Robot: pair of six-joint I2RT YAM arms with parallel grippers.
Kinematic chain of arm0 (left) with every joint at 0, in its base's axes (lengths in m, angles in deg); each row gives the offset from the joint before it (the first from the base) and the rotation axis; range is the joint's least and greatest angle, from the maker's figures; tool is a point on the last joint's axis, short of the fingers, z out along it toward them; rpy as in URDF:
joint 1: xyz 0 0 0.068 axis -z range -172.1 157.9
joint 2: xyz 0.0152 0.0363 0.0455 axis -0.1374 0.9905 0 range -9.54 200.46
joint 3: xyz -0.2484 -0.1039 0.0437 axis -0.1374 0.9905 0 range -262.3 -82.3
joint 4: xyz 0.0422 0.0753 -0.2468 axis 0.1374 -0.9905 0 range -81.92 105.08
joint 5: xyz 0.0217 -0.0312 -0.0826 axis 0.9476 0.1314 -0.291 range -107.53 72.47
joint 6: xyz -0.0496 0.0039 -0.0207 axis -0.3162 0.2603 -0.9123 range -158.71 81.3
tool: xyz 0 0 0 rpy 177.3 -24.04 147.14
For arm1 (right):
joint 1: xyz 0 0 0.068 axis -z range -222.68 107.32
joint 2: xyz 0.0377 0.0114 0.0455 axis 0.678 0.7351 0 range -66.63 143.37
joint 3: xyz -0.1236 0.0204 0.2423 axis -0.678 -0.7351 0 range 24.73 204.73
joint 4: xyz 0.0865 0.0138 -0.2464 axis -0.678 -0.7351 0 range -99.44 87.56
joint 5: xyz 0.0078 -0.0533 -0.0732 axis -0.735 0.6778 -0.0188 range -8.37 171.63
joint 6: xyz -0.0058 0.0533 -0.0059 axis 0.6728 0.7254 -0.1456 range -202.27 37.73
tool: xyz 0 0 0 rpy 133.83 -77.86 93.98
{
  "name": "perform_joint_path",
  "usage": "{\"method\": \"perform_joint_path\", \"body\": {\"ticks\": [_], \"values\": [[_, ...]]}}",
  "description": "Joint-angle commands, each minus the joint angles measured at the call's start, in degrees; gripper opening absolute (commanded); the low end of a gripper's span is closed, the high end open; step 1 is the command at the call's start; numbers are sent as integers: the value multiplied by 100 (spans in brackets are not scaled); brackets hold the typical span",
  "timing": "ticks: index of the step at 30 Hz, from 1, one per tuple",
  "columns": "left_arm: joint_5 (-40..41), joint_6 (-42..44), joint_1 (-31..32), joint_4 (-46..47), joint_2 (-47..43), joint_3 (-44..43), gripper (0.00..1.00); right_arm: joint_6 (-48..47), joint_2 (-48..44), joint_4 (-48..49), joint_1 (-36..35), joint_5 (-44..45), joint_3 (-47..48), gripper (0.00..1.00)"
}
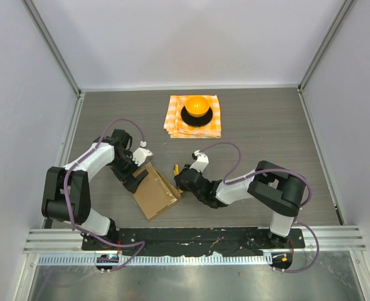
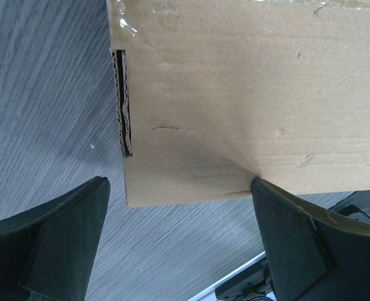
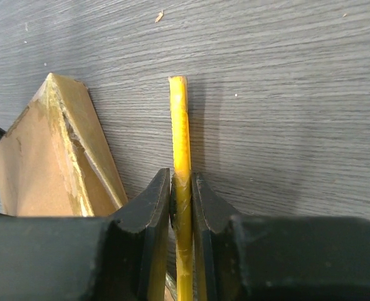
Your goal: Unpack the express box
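The express box (image 1: 152,193), flat plain brown cardboard, lies askew on the table between the two arms. My left gripper (image 1: 133,174) is at its far left edge. In the left wrist view the box (image 2: 248,94) fills the top. My left gripper (image 2: 179,188) is open, and its right finger (image 2: 285,238) touches the box's edge. My right gripper (image 1: 184,180) is just right of the box, shut on a thin yellow stick-like tool (image 1: 175,168). In the right wrist view the gripper (image 3: 182,179) pinches the tool (image 3: 179,119), with the box (image 3: 47,157) to its left.
An orange-checkered cloth (image 1: 175,122) lies at the back centre, with an orange bowl on a black plate on it. Grey walls enclose the wood-grain table (image 1: 266,132). A metal rail (image 1: 197,238) runs along the near edge by the arm bases.
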Motion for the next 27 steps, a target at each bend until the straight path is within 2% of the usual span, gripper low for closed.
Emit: {"method": "perform_joint_path", "body": {"ticks": [1,3,6,7,8,10,11,16,17,19,22,23,25,27], "values": [[1123,403,-16,519,234,371,100,-624,-126,-1226,64,516,142,1],[1124,429,-16,537,217,380,100,-871,-625,-1508,361,736,143,1],[1062,455,-16,537,164,389,100,-1083,-1040,-1745,967,614,82,1],[1036,464,-7,528,155,380,100,-1162,-1076,-1868,1083,579,90,5],[1027,482,-16,537,137,371,100,-1223,-1094,-2060,1197,561,108,13],[966,508,-16,493,120,345,100,-1425,-1085,-2324,1304,569,283,36],[939,526,-7,493,128,345,100,-1748,-1068,-2543,1313,535,379,41],[930,622,-16,458,190,328,100,-2673,-962,-2720,1190,306,950,54],[930,614,-16,449,190,319,100,-2822,-884,-3139,1172,402,1108,54],[895,640,-16,449,146,345,100,-3034,-944,-3152,998,420,1268,54],[886,649,-16,466,137,389,100,-3658,-1295,-2065,707,141,917,53],[869,640,-16,466,137,389,100,-3815,-1357,-1410,628,-61,812,52],[851,623,-16,449,155,371,100,-4080,-1410,-277,601,-869,426,50],[790,614,-16,458,172,345,100,-4203,-1131,203,610,-1623,319,48]]}}
